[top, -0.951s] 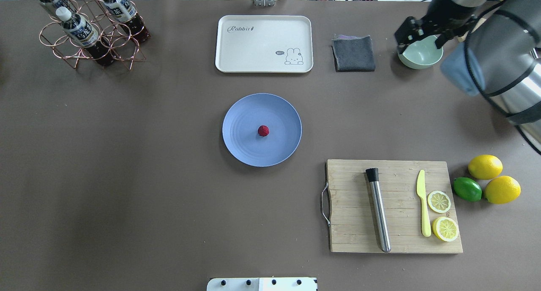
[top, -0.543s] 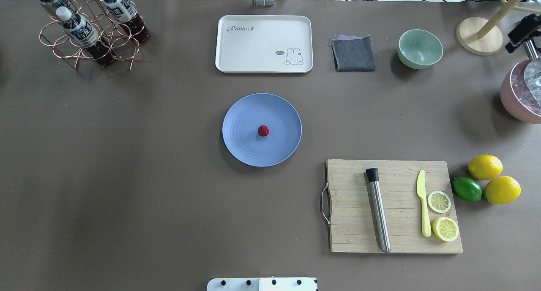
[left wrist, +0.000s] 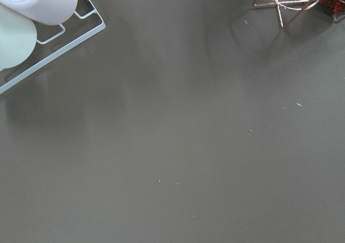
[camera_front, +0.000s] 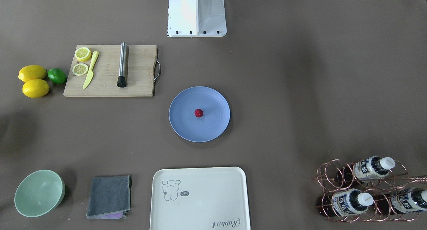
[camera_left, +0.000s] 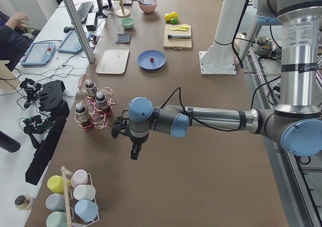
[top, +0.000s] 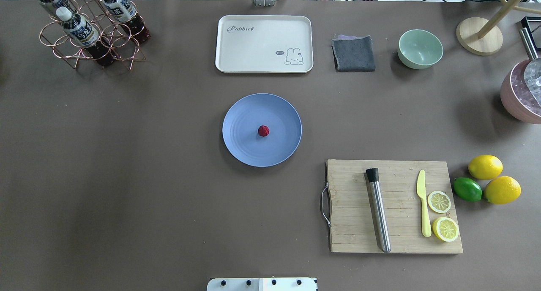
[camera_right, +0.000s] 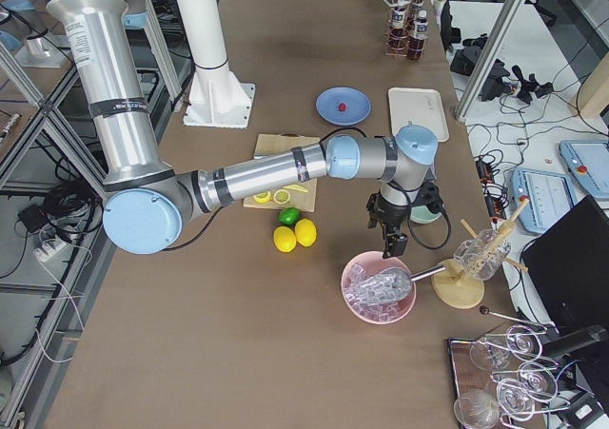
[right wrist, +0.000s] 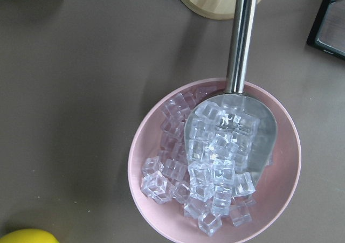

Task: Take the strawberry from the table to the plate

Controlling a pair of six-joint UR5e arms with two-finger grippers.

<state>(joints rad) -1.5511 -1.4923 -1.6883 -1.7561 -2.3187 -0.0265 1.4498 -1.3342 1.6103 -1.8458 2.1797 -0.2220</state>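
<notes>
Table (top: 127, 156): strawberry (top: 263, 131) on plate (top: 245, 149); tray (top: 253, 46) nearby

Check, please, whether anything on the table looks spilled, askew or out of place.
Nothing stands out. The strawberry rests near the middle of the plate, and the ice cubes lie inside the pink bowl.

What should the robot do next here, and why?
Probably nothing more than rest: the strawberry already lies near the middle of the plate, nothing is holding or touching it in the overhead view, so the job looks finished.
</notes>
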